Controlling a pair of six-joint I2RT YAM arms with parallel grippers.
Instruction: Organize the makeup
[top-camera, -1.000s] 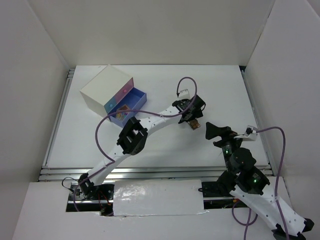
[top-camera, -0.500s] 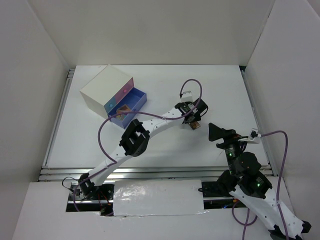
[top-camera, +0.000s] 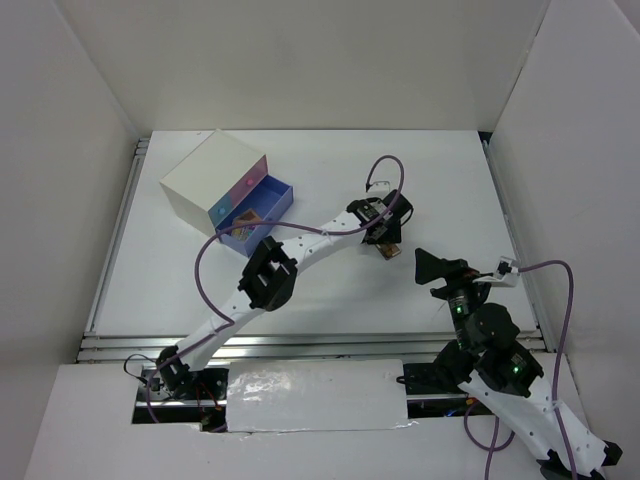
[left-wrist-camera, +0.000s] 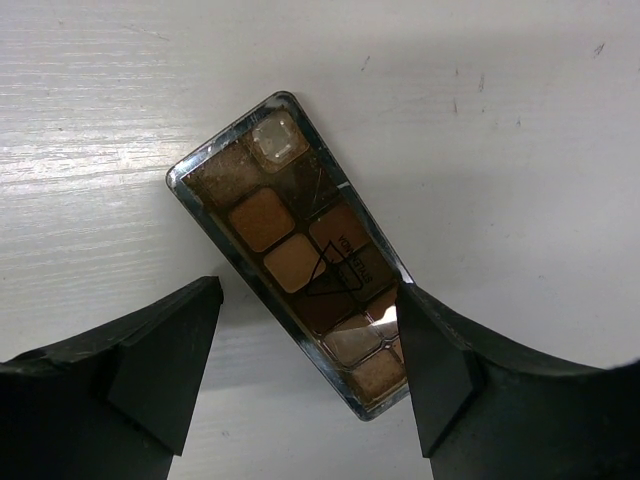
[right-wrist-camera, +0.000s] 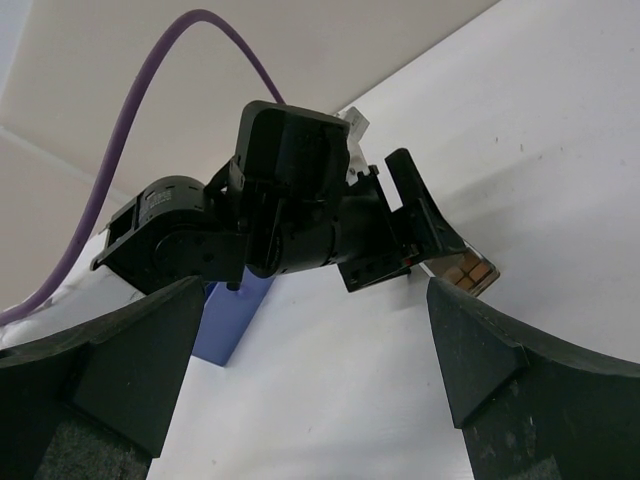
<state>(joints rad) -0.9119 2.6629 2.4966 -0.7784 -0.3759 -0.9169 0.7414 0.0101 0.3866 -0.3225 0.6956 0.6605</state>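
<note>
A long eyeshadow palette (left-wrist-camera: 300, 260) with brown pans and a mirrored rim lies flat on the white table, also seen in the top view (top-camera: 389, 251) and the right wrist view (right-wrist-camera: 470, 272). My left gripper (left-wrist-camera: 308, 300) is open and straddles the palette's near end. Its right finger is at the palette's edge and its left finger stands apart from it. In the top view the left gripper (top-camera: 383, 232) is at centre right. My right gripper (top-camera: 428, 262) is open and empty, just right of the palette, facing the left gripper (right-wrist-camera: 400, 225). Other makeup is in the blue drawer.
A white box (top-camera: 205, 180) stands at the back left. Its blue drawer (top-camera: 262, 208) is pulled open with a colourful square palette (top-camera: 240, 222) inside. The blue drawer also shows in the right wrist view (right-wrist-camera: 235, 315). White walls enclose the table.
My left gripper has come down closer over the long palette. My right arm has hardly moved. The palette has not moved.
</note>
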